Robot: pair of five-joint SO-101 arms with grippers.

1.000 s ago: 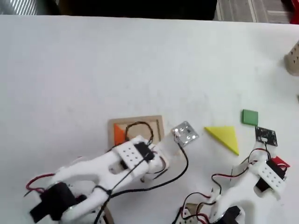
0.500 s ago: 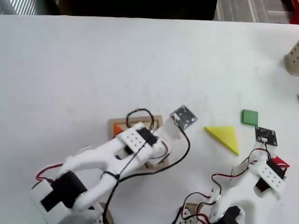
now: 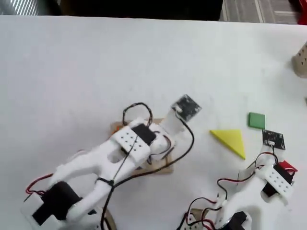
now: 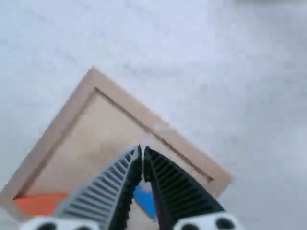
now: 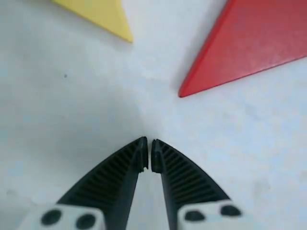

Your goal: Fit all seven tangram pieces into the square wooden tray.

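In the high view, the square wooden tray [image 3: 163, 168] is largely covered by the left arm [image 3: 129, 143], and a yellow triangle [image 3: 230, 141] and a green square [image 3: 256, 120] are seen lying apart on the white table [image 3: 96, 62], well to the side of the tray. In the left wrist view the tray's bare wooden floor is revealed, with an orange piece [image 4: 41, 202] and a blue piece [image 4: 145, 200] lying flat inside. The left gripper [image 4: 142, 149] is held over the tray, its tips pressed together with nothing between them. In the right wrist view a red triangle [image 5: 259, 38] is shown near the yellow one. The right gripper [image 5: 148, 142] is likewise closed and empty above the table.
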